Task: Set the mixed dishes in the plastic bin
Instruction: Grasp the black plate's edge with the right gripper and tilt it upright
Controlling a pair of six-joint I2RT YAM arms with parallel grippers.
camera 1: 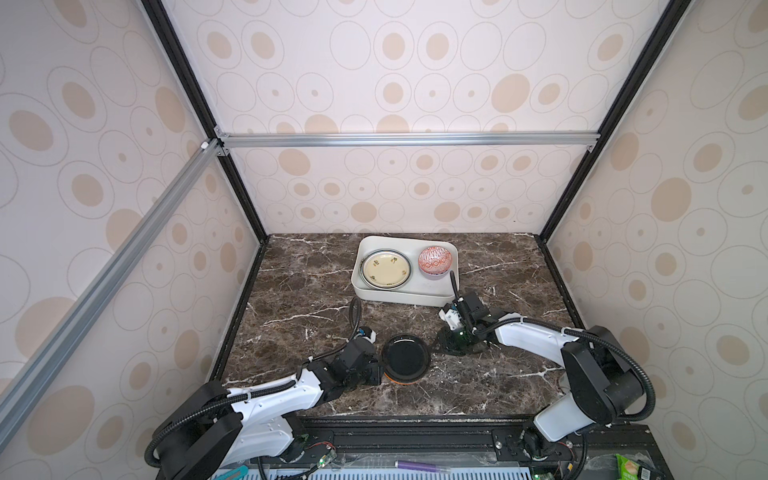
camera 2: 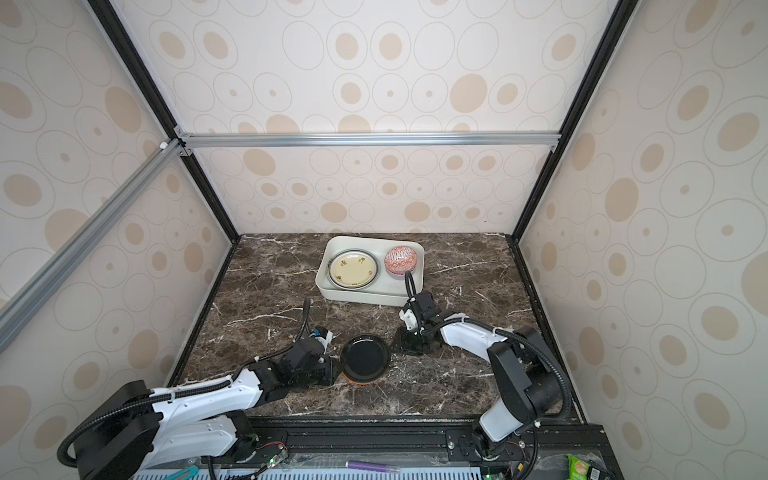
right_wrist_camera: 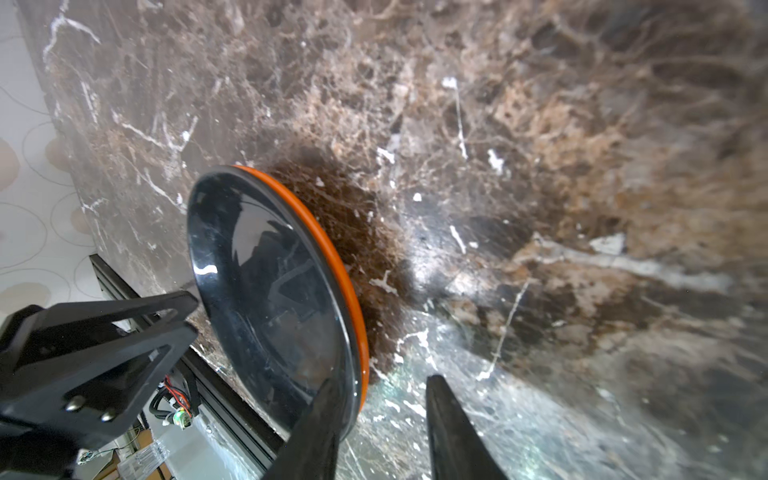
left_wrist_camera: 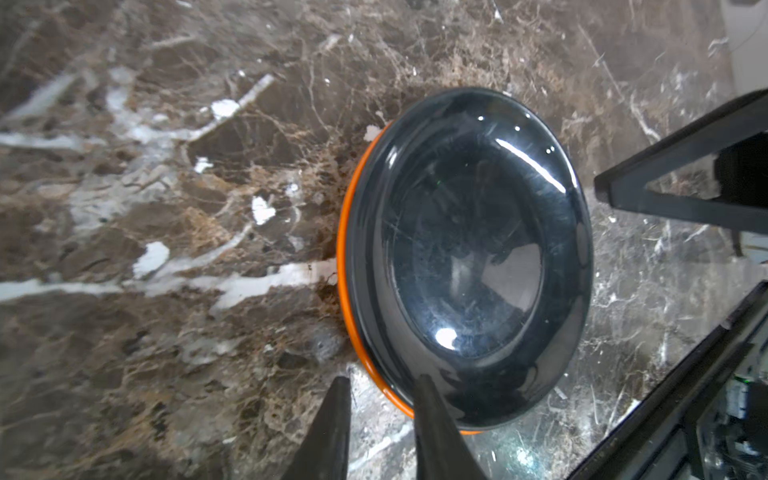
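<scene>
The black plate (camera 1: 405, 358) lies flat at lower centre of both top views, stacked on an orange plate (left_wrist_camera: 341, 249) of which only a thin edge shows. It is round, so it offers no long axis; what counts is the line across it, left to right in the frame, with a gripper at each end. The left gripper (left_wrist_camera: 382, 386) sits at the stack's left edge: the left wrist view shows one finger (left_wrist_camera: 436, 428) over the black rim and the other outside it, the orange edge between them. The fingers stand apart, and whether they press the rim cannot be told. The right gripper (right_wrist_camera: 382, 380) meets the right edge the same way, one finger (right_wrist_camera: 318, 436) over the black rim and its mate over the table (camera 1: 498, 374); its jaws are parted too, and a pinch cannot be confirmed. Both look about equally near the plate. The bin (camera 1: 395, 296) stands straight up the frame from the stack, well apart from it, holding a cream plate (camera 1: 385, 269) on its left and a red-white bowl (camera 1: 434, 261) on its right. The coming move is likely a brief closing of both grippers and a reopening, with the stack left in place; the right gripper is the nearer to the bin, and either pinch may take both plates together.
</scene>
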